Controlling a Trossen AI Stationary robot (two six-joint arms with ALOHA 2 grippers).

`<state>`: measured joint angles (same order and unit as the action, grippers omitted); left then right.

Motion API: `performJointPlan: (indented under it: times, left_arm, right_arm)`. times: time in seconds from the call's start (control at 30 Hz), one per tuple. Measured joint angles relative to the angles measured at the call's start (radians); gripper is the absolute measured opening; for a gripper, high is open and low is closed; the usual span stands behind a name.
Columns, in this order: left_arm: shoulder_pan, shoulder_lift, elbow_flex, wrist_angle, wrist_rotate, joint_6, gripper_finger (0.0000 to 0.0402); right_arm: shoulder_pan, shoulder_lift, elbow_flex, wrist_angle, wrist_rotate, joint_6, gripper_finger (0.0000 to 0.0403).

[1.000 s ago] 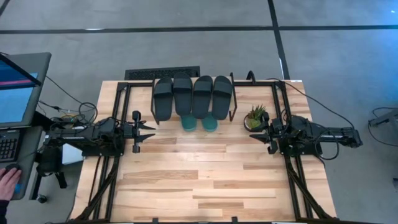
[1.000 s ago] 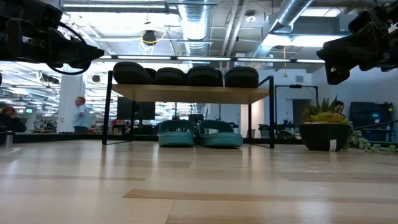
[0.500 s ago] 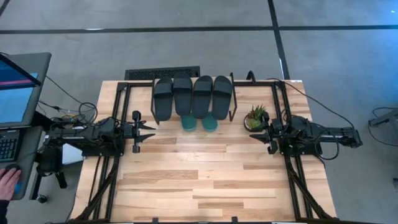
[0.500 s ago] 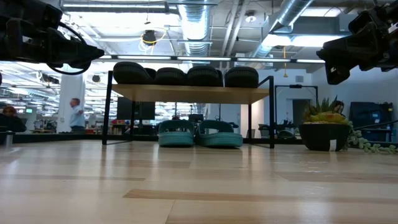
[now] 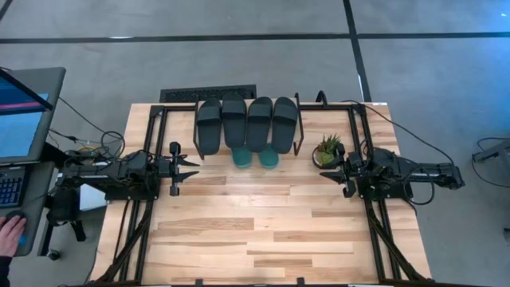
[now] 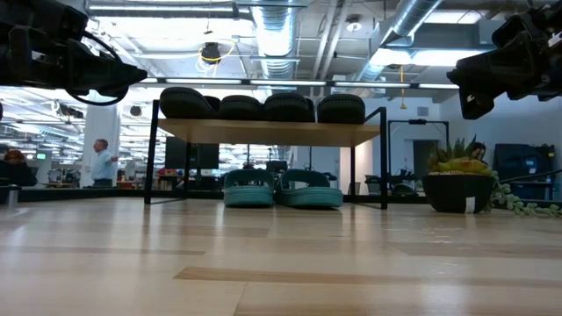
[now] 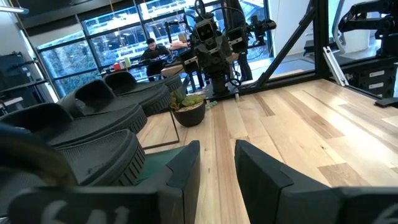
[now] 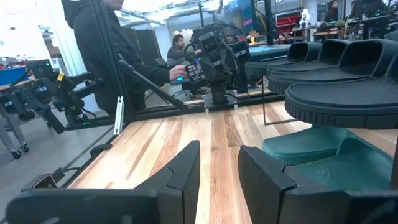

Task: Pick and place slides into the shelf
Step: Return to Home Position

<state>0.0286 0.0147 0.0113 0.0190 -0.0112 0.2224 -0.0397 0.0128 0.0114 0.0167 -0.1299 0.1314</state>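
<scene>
Four black rubber slides point(image 5: 247, 123) lie on the low wooden-topped, wire-legged shelf point(image 6: 263, 132), two teal rubber slides point(image 6: 281, 189) beneath it (side by side). The left hand point(image 5: 191, 166) and right hand point(image 5: 328, 172) hang either side of the shelf, fingers slightly apart, empty.

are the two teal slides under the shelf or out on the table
Under it: both teal green rubber slides sit side by side beneath the low wooden-plank shelf.

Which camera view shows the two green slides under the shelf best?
The low view: both green slides stand side by side under the shelf, unobstructed. The high view shows only their ends past the shelf's top. The right wrist view shows parts of both; the left wrist view, only a green sliver.
</scene>
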Motion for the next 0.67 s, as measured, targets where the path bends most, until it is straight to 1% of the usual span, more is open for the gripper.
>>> performJointPlan:
  times: [0.67]
  left_arm:
    - [0.0,0.0,0.0,0.0,0.0,0.002,0.0091]
  right_arm:
    - [0.0,0.0,0.0,0.0,0.0,0.0,0.0098]
